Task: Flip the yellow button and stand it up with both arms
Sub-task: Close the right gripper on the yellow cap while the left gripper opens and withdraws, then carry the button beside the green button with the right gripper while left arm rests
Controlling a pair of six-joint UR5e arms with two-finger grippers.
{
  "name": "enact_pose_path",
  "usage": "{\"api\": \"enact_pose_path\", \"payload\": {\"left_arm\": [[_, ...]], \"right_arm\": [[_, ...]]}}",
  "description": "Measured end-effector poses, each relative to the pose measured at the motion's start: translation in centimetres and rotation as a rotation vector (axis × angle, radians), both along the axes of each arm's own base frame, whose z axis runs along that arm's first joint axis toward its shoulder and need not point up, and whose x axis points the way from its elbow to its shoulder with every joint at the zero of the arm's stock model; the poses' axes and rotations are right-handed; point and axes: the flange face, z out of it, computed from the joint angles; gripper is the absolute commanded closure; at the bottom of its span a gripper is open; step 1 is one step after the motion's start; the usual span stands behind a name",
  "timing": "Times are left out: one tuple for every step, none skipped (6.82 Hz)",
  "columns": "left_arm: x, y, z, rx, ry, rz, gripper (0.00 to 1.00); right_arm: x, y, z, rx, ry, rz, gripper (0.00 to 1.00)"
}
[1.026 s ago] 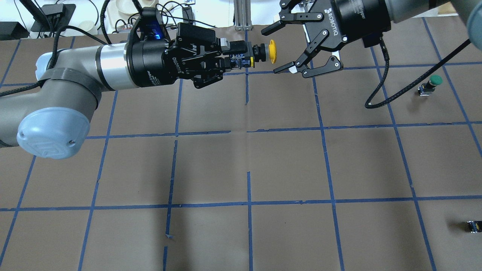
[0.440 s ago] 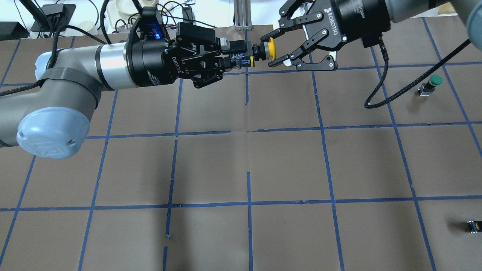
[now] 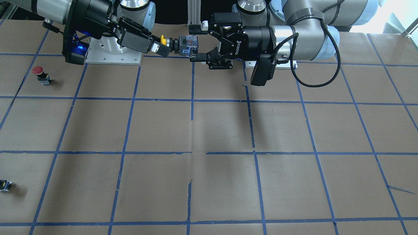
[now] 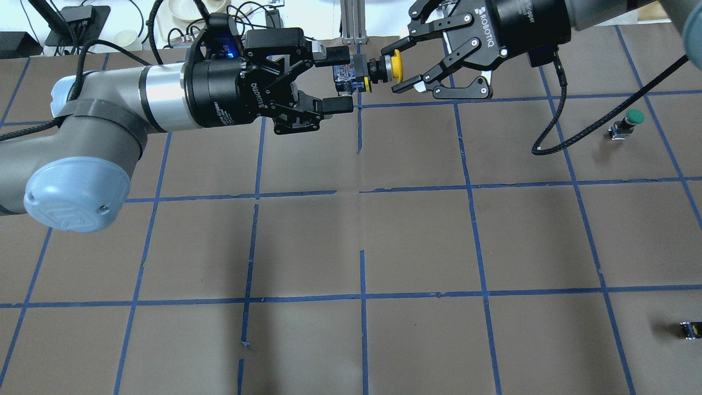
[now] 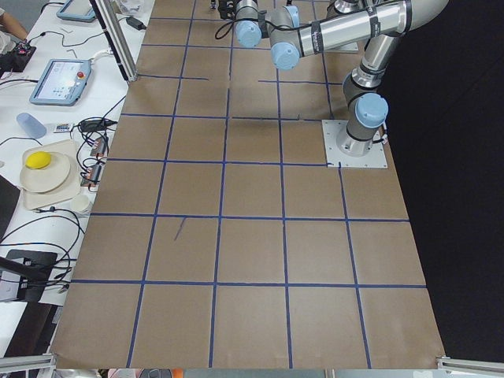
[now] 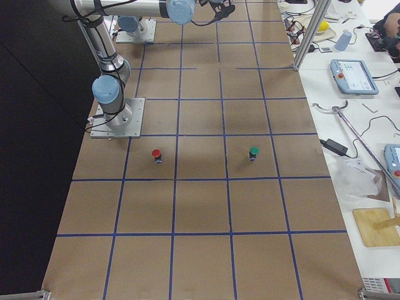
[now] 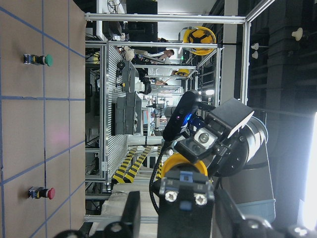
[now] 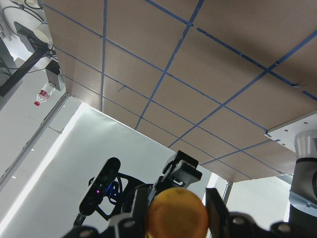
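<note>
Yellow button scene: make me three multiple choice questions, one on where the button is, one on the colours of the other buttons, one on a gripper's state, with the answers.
1. Where is the yellow button?
A) in a tray
B) in the air between the two grippers
C) in an operator's hand

2. Which capped buttons stand on the table?
A) one red, one green
B) two red
C) one blue

3. How are the left gripper's jaws?
A) shut on the button's body
B) open, one on each side of the body
C) out of view

Answers:
1 B: the right gripper clamps the yellow cap above the table.
2 A: the red button and the green button stand apart in the exterior right view.
3 B: the left wrist view shows a gap between each jaw and the body.
</note>
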Motion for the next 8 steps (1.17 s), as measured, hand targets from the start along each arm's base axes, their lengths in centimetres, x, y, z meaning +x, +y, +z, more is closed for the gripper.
{"api": "enact_pose_path", "payload": {"left_arm": [[0.2, 0.1, -0.2, 0.0, -0.039, -0.003, 0.01], [0.7, 0.1, -0.8, 0.005, -0.131, -0.01, 0.0], [1.3, -0.1, -1.7, 0.016, -0.235, -0.018, 0.01], [1.8, -0.6, -3.0, 0.031, -0.322, -0.029, 0.01], [2.4, -1.3, -4.5, 0.045, -0.427, -0.043, 0.01], [3.0, -2.3, -5.5, 0.052, -0.559, -0.052, 0.01], [3.9, -3.3, -5.8, 0.04, -0.716, -0.055, 0.01], [4.8, -4.0, -5.6, 0.013, -0.888, -0.057, 0.01]], "right_arm": [[-1.1, -0.5, -0.2, -0.003, 0.019, -0.015, 0.77], [-3.1, -1.1, -0.6, -0.01, 0.055, -0.04, 0.77], [-6.3, -1.8, -1.4, -0.028, 0.115, -0.063, 0.77], [-8.9, -2.4, -2.7, -0.054, 0.197, -0.044, 0.77], [-11.2, -3.1, -5.0, -0.085, 0.314, 0.041, 0.77], [-13.6, -3.7, -7.7, -0.117, 0.439, 0.174, 0.77], [-16.6, -4.2, -10.0, -0.16, 0.527, 0.319, 0.77], [-19.8, -4.7, -11.8, -0.2, 0.56, 0.422, 0.77]]}}
